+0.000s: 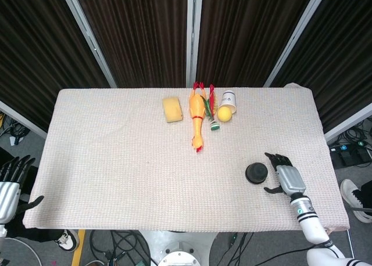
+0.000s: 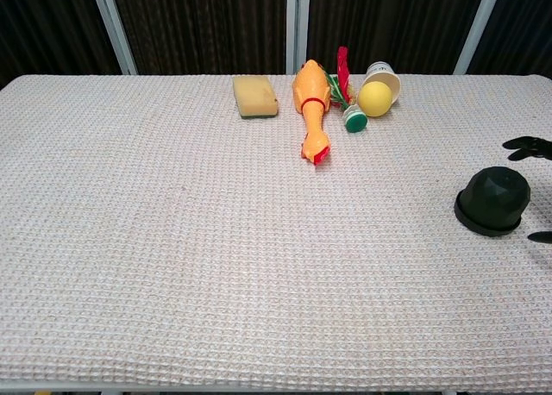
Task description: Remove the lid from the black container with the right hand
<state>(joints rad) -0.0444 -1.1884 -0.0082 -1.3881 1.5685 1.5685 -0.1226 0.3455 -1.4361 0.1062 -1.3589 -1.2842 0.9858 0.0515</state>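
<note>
The black container [image 1: 256, 172] [image 2: 493, 200] sits on the right part of the cloth-covered table [image 1: 116, 161], its domed black lid on top. My right hand [image 1: 285, 176] is just to its right with the fingers spread apart, holding nothing and not touching the container. In the chest view only its black fingertips [image 2: 526, 145] show at the right edge. My left hand [image 1: 10, 186] hangs off the table's front left corner, fingers apart and empty.
At the back middle lie a yellow sponge [image 1: 172, 110], a rubber chicken [image 1: 197, 116], a green-capped item [image 1: 213, 125] and a tipped paper cup [image 1: 228, 100] with a yellow ball [image 1: 224, 114]. Dark curtains stand behind the table.
</note>
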